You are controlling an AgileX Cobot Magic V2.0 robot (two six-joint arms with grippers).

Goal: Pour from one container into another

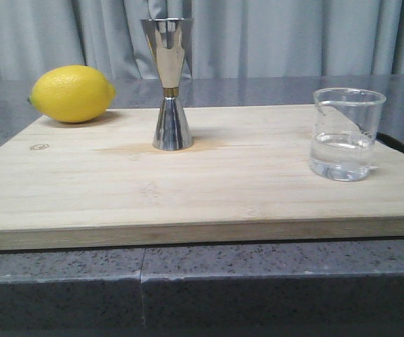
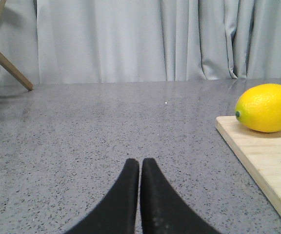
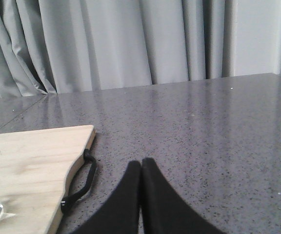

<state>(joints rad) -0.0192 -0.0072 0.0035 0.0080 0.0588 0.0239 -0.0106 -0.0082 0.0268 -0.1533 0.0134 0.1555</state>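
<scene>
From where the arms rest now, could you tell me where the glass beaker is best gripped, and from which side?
Grip the beaker across its straight wall, above the liquid, probably with the right gripper coming from the right: it stands upright at the board's right end.

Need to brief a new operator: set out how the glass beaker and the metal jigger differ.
The beaker is clear glass; the jigger is shiny, mirror-like metal. The beaker is shorter and straight-walled; the jigger is taller and pinched at the waist. The beaker holds clear liquid; the jigger's contents cannot be seen. Both stand upright on the wooden board.
</scene>
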